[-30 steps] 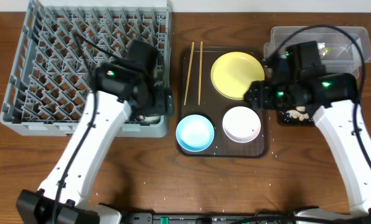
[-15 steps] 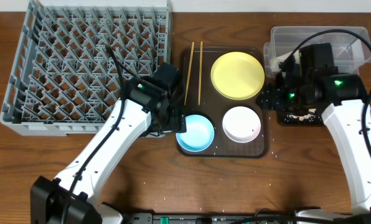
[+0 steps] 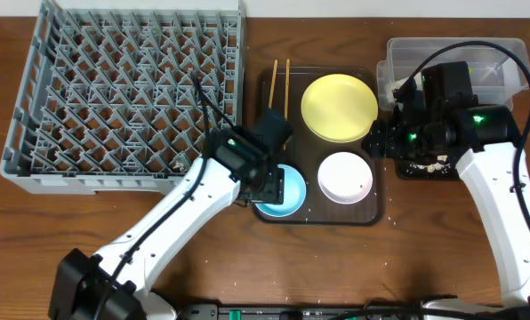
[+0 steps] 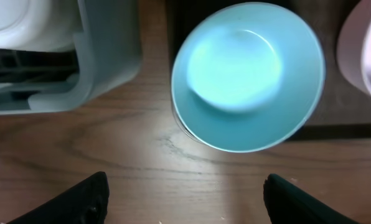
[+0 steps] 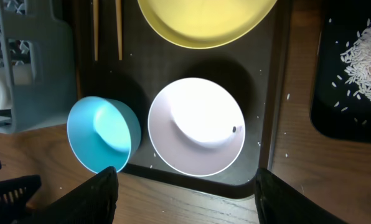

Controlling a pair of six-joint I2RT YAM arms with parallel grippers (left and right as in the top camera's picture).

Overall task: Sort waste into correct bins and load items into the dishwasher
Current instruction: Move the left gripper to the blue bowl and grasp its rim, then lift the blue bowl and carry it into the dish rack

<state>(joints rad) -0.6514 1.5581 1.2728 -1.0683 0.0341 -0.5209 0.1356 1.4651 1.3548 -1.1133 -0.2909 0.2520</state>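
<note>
Woodgrain bench (image 3: 443,258), dark brown, with stray pale grains along its near edge. Nothing of the room shows but a pale strip past the far edge.

Grey dish rack (image 3: 69,180) fills the far-left corner, with a white cup (image 4: 23,25) in the rack corner nearest the tray. Brown tray (image 3: 305,151) sits mid-bench and carries chopsticks (image 3: 285,98), yellow plate (image 3: 339,107), white bowl (image 3: 345,178) and blue bowl (image 4: 248,74). Clear tub (image 3: 501,53) stands at the far-right corner. Black tray (image 5: 335,118) is just nearer, and rice crumbs (image 5: 366,50) are heaped in it.

Left tool (image 4: 185,199) is released, fingers spread wide above the blue bowl's left edge. The blue bowl lies partly under it, on the tray's near-left corner, and the arm hides its left side from overhead.

Right tool (image 5: 185,183) is also released, hanging over the tray's right rim. The white bowl is ahead, between its fingers.
</note>
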